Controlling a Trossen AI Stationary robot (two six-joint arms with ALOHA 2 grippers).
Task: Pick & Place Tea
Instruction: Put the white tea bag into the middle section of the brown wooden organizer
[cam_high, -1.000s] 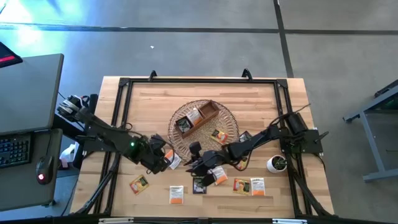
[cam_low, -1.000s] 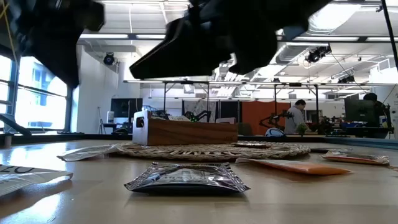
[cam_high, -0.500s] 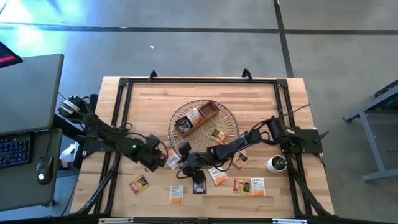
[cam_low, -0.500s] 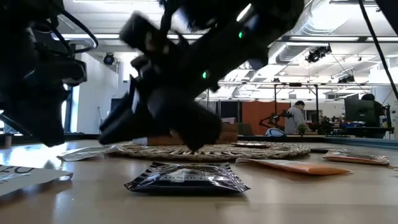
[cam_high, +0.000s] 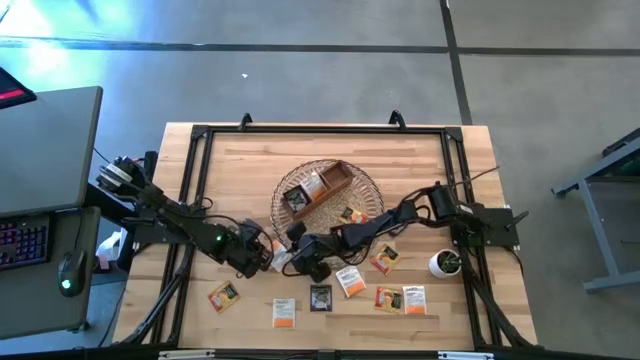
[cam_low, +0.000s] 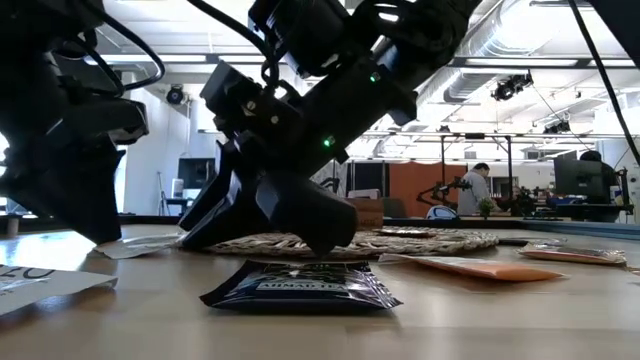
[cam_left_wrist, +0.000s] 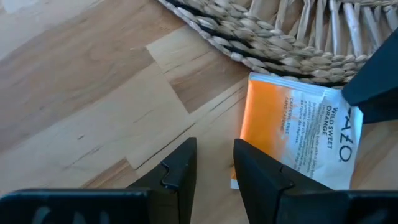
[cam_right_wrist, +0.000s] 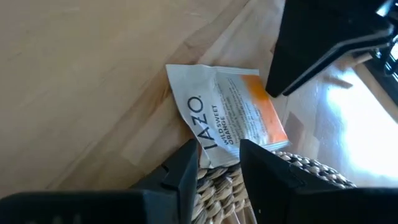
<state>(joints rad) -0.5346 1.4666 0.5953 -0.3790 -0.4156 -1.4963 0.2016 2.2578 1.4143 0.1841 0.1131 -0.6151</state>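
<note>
An orange-and-white tea sachet (cam_high: 281, 259) lies flat on the wood against the rim of the wicker mat (cam_high: 365, 192). It shows in the left wrist view (cam_left_wrist: 292, 137) and the right wrist view (cam_right_wrist: 227, 115). My left gripper (cam_high: 263, 256) is low beside it on the table's left side, narrowly open (cam_left_wrist: 214, 165). My right gripper (cam_high: 301, 258) stands on its right side, narrowly open (cam_right_wrist: 219, 165), with one corner of the sachet (cam_right_wrist: 208, 158) at the fingertips. In the low view the right gripper (cam_low: 325, 235) points down behind a black sachet (cam_low: 300, 285). My right gripper's fingertips stand on either side of the sachet's corner (cam_right_wrist: 208, 158), over the mat's rim, slanting down from the table's right. I cannot tell whether they touch it. My left gripper touches nothing.
A wooden tray (cam_high: 318, 188) holding sachets sits on the mat. Several more sachets lie along the near part of the table, among them a black one (cam_high: 320, 297) and orange ones (cam_high: 284, 312) (cam_high: 224, 295). A small white pot (cam_high: 443, 263) stands near the table's right edge.
My right gripper has moved toward the table's left and come down, from over the black sachet to the orange-and-white sachet by the mat's rim. The black sachet now lies uncovered. My left gripper has come down over about the same spot.
</note>
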